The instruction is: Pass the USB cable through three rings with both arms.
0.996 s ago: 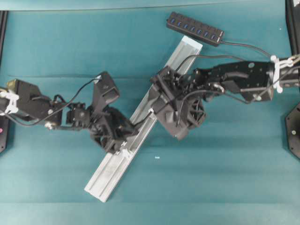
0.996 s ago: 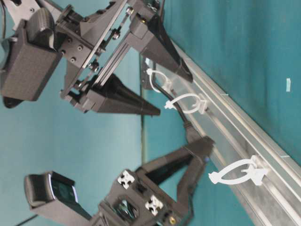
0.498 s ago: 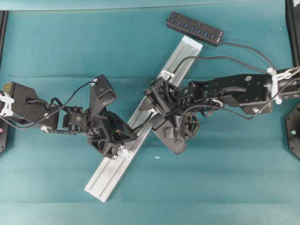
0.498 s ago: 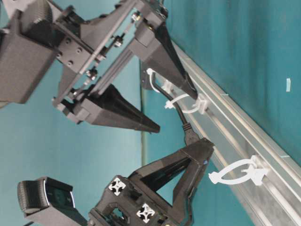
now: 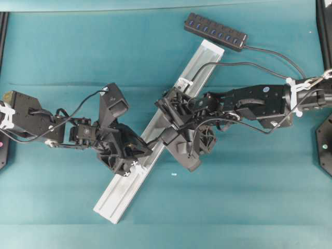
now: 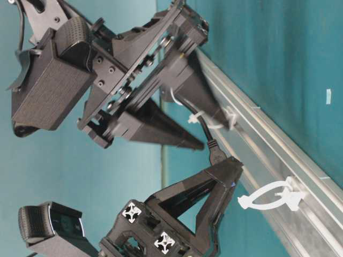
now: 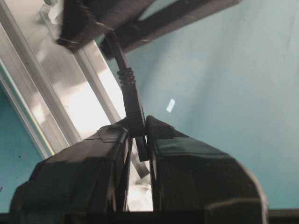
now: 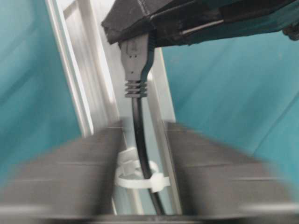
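Observation:
My left gripper (image 7: 139, 130) is shut on the plug of the USB cable (image 7: 132, 100), just above the silver rail (image 5: 119, 194). From the plug (image 8: 135, 51) the cable runs back through a whitish ring (image 8: 135, 177). My right gripper (image 8: 142, 128) straddles that ring and the cable; its blurred fingers show a gap on each side of the cable. In the table-level view this threaded ring (image 6: 211, 120) lies between the right gripper's fingers, and a free ring (image 6: 273, 195) stands past the left gripper (image 6: 230, 163). Overhead, another ring (image 5: 182, 82) sits near the rail's far end, where the cable (image 5: 233, 63) reaches the rail.
The black multi-port hub (image 5: 215, 31) lies beyond the rail's far end, its cable looping out to the right. A small white speck (image 5: 174, 174) lies on the teal cloth. Both arms crowd the rail's middle from opposite sides.
The right gripper has slid down the rail toward the left gripper, and its jaws have narrowed around the cable at the middle ring. The left gripper keeps its hold on the plug.

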